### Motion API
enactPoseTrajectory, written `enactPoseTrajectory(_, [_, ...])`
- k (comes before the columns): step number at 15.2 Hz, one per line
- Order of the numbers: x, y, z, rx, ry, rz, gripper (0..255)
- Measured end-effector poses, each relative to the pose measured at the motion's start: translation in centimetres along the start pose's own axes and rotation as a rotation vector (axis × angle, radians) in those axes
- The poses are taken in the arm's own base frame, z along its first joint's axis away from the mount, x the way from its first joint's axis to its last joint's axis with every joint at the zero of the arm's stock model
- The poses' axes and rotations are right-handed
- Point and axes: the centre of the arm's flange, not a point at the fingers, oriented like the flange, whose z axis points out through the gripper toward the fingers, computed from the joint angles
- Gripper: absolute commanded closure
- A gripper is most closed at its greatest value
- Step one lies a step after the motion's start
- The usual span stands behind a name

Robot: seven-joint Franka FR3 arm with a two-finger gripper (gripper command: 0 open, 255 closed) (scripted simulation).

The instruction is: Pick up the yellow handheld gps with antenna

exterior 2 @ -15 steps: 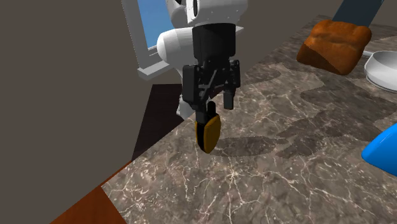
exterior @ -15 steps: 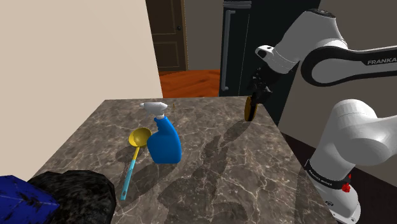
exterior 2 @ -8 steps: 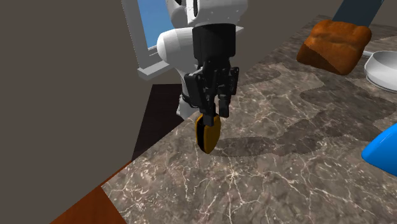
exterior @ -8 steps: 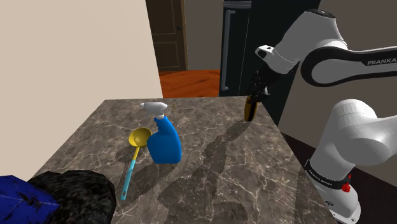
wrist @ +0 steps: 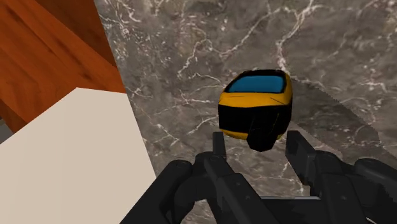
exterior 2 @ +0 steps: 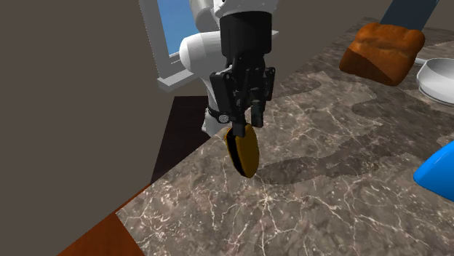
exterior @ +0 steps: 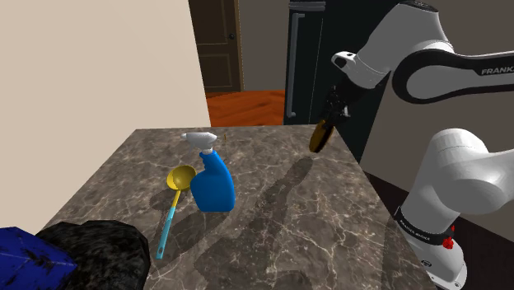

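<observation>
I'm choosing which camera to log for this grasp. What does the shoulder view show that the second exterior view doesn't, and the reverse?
The shoulder view adds the yellow ladle, a black lumpy thing at the table's near end and a brown door beyond it. The second exterior view adds a brown cushion-like lump and a white bowl. Both share the gripper shut on the yellow GPS, which hangs tilted above the marble table.

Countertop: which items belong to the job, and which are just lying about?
Job: GPS, clasped in the hand.
Lying about: spray bottle, ladle, bowl, black lump.
</observation>
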Motion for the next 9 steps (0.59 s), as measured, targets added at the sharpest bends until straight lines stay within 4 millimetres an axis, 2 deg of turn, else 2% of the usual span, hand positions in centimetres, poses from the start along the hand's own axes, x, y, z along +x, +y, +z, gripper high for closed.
enactPoseTrajectory(9, [1.6, 1.3, -4.3, 0.000, 0.000, 0.000, 255])
